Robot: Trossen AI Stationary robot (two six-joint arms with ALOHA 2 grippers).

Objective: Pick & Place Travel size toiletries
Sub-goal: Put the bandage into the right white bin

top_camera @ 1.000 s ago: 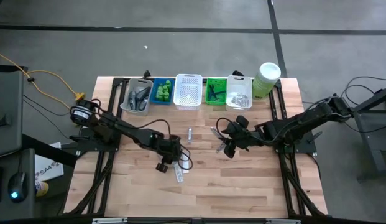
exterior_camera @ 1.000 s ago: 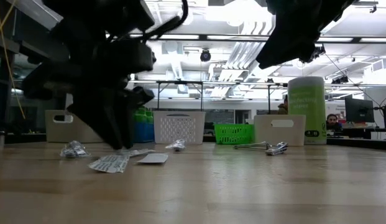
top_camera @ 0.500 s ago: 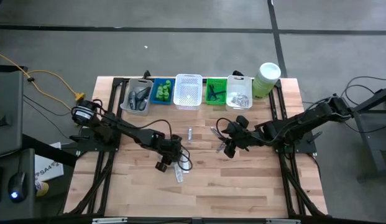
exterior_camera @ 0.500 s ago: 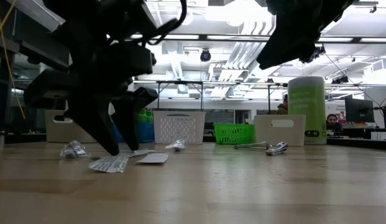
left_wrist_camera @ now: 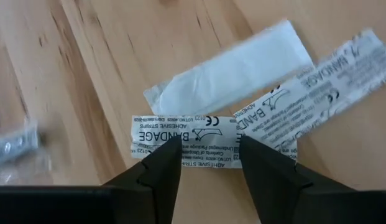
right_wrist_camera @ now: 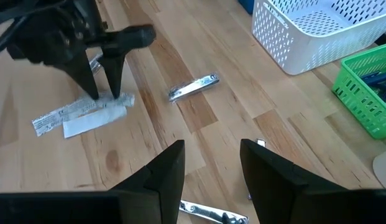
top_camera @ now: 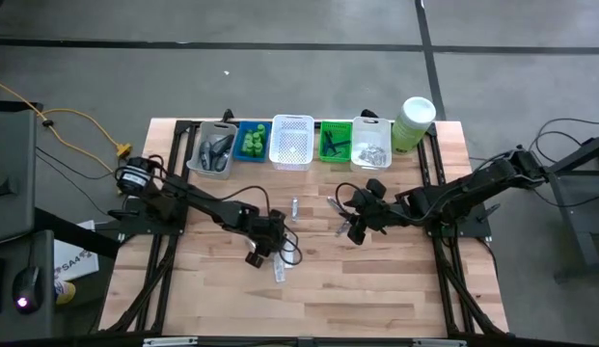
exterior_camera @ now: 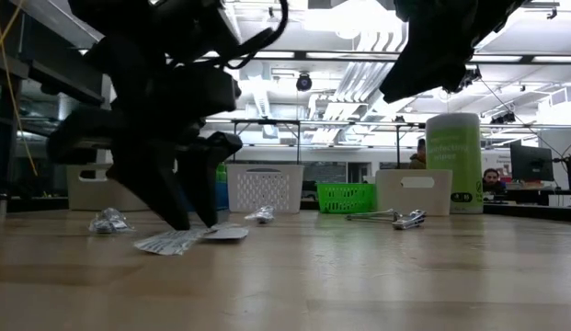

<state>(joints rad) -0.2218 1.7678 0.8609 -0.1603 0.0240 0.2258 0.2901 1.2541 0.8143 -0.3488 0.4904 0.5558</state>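
Left end effector (left_wrist_camera: pixel 208 165): fingers parted, tips down at the bench (top_camera: pixel 376 299), straddling a flat sachet (left_wrist_camera: pixel 208 142) printed "adhesive strips bandage". Nothing gripped yet; the sachet lies flat between the tips. A second printed sachet (left_wrist_camera: pixel 317 93) overlaps its end, and a plain white one (left_wrist_camera: pixel 233 71) lies just beside. This cluster sits near the middle of the bench, on the left arm's side.

Right end effector (right_wrist_camera: pixel 211 162): fingers partly open, empty, hovering above the bench toward the basket row, well apart from the left one. A silvery tube (right_wrist_camera: pixel 193 87) lies on the wood ahead of it; another silvery piece (right_wrist_camera: pixel 214 213) lies nearer its tips.

Step in hand, as I judge: the left arm is set for pickup of a sachet. Next move calls for closing squarely on the one sachet without dragging the overlapping neighbour, then a lift and carry to the baskets (top_camera: pixel 291 140) along the far edge.

Hard to make out:
- whether the tips touch the wood or the sachet;
- in the low view the left arm is a dark mass hiding most of the pile;
- which basket takes sachets;
- a blurred silvery item (left_wrist_camera: pixel 12 144) at the left wrist view's margin.
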